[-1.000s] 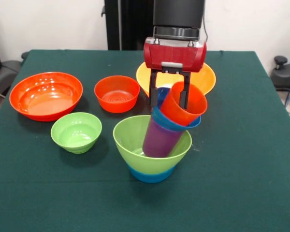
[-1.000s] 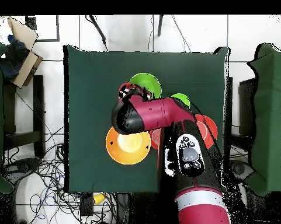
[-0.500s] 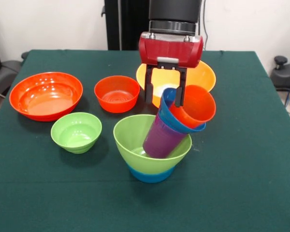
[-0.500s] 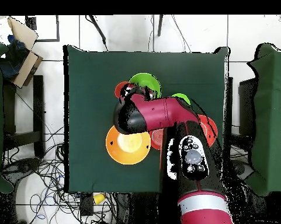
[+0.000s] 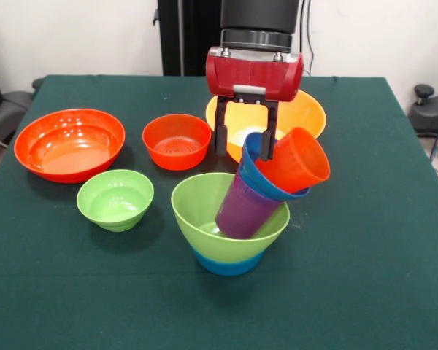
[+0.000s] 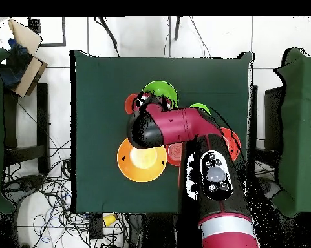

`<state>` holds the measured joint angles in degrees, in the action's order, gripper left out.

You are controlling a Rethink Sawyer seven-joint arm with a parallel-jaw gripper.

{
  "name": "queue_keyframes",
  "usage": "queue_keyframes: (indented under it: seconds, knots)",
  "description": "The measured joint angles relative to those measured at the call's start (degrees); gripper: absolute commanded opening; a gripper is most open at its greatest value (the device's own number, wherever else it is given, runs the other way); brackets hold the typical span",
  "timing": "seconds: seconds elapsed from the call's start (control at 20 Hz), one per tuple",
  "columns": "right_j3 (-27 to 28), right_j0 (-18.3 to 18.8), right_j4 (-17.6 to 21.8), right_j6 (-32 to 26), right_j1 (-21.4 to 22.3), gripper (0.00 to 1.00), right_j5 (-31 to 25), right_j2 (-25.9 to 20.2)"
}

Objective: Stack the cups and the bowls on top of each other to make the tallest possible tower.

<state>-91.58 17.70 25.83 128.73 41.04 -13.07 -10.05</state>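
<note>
The tower's base is a light green bowl (image 5: 204,208) nested on a light blue bowl (image 5: 228,264). A purple cup (image 5: 242,210) leans in it, rim up to the right. A dark blue cup (image 5: 266,184) sits tilted on the purple cup. An orange-red cup (image 5: 298,160) lies in the blue cup, tipped to the right. My gripper (image 5: 244,140) hangs open just above and left of the orange-red cup, holding nothing; its finger on the right in the front view stands at the blue cup's rim. From overhead, the arm (image 6: 177,126) covers most of the stack; the green bowl (image 6: 161,90) and the orange-red cup (image 6: 131,102) peek out.
On the green cloth stand a large red-orange bowl (image 5: 69,144), a medium red-orange bowl (image 5: 177,141), a small light green bowl (image 5: 115,198) and, behind the gripper, a large yellow-orange bowl (image 5: 308,113). The overhead view shows the yellow-orange bowl (image 6: 141,160) beside the arm.
The open gripper rose from the orange-red cup and shifted slightly left in the front view. The cup tipped further right in the dark blue cup.
</note>
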Motion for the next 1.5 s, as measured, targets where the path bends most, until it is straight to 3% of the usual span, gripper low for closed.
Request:
queue_keyframes:
  seconds: [1.15, 1.5]
  knots:
    - [0.05, -1.54, -0.32, 0.00, -0.31, 1.00, -0.33, 1.69]
    - [0.10, -1.54, -2.56, 0.00, 0.22, 1.00, -4.51, 1.69]
